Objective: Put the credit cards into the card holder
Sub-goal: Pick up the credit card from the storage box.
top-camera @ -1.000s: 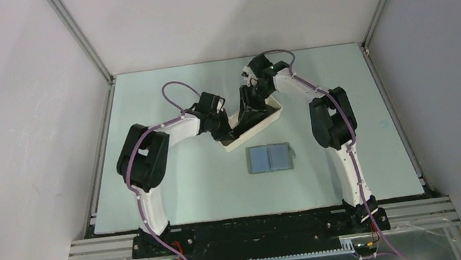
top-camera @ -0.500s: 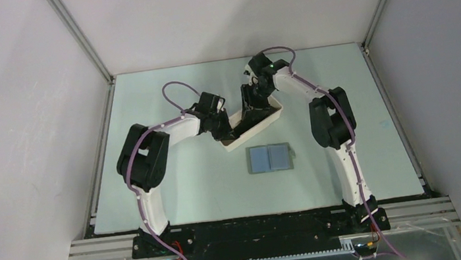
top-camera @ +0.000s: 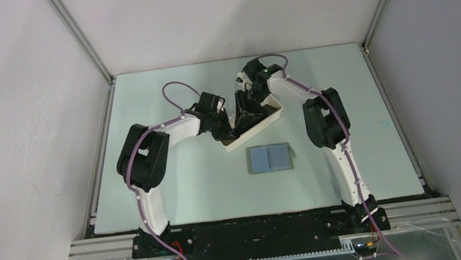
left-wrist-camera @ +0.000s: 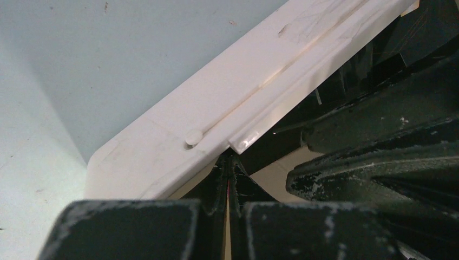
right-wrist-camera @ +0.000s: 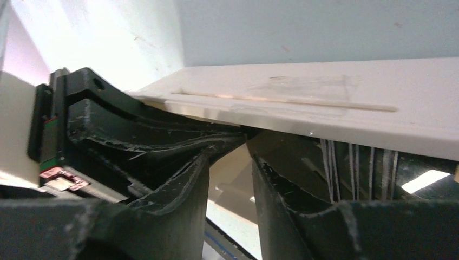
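So the white tray (top-camera: 261, 129) is sitting skewed on the far half of the table (top-camera: 188, 181), and the dark credit cards (right-wrist-camera: 357, 168) are standing on edge inside it, packed side by side toward one end. The left gripper (left-wrist-camera: 228, 162) is against the inside of the thin wall at the tray's near-left corner, fingers pinched shut. The right gripper (right-wrist-camera: 238, 157) is reaching down inside the tray right beside the cards, jaws parted with only the tray floor showing between them, so it's gripping nothing. The card holder (top-camera: 271, 158) is lying open and flat just in front of the tray, not touching it, well away from the table's side edges.
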Controlling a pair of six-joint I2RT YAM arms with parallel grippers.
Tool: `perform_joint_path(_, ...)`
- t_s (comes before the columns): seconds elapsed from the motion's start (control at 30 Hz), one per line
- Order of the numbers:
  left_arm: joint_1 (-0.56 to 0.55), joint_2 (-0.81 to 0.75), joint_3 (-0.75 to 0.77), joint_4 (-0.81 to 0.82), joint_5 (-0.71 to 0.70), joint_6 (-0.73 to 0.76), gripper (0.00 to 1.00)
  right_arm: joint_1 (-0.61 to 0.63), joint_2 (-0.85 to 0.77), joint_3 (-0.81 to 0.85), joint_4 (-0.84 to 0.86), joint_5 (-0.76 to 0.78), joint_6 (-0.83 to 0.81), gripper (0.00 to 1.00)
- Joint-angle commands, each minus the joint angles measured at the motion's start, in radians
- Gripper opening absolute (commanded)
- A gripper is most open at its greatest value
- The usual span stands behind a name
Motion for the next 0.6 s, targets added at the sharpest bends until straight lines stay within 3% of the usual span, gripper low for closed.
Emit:
perform_joint_path(0.0, -0.017, 0.087, -0.058, 0.019, -0.026, 0.012, 0.00, -0.005, -0.046, -0.002, 0.079, -0.111, 0.031, 0.36)
perform_joint_path(0.13, -0.017, 0.087, -0.060, 0.020, -0.028, 0.011, 0.00, -0.011, -0.081, -0.026, 0.110, -0.116, 0.050, 0.31)
perform_joint_path(0.23, -0.017, 0.087, -0.059, 0.020, -0.029, 0.010, 0.00, -0.013, -0.101, -0.035, 0.096, -0.009, 0.040, 0.36)
perform_joint_path(0.4, -0.017, 0.084, -0.064, 0.025, -0.029, 0.011, 0.00, -0.020, -0.095, -0.021, 0.064, 0.161, 0.021, 0.59)
perform_joint_path(0.57, -0.017, 0.084, -0.064, 0.025, -0.024, 0.013, 0.00, -0.029, -0.057, -0.003, 0.062, 0.194, 0.030, 0.68)
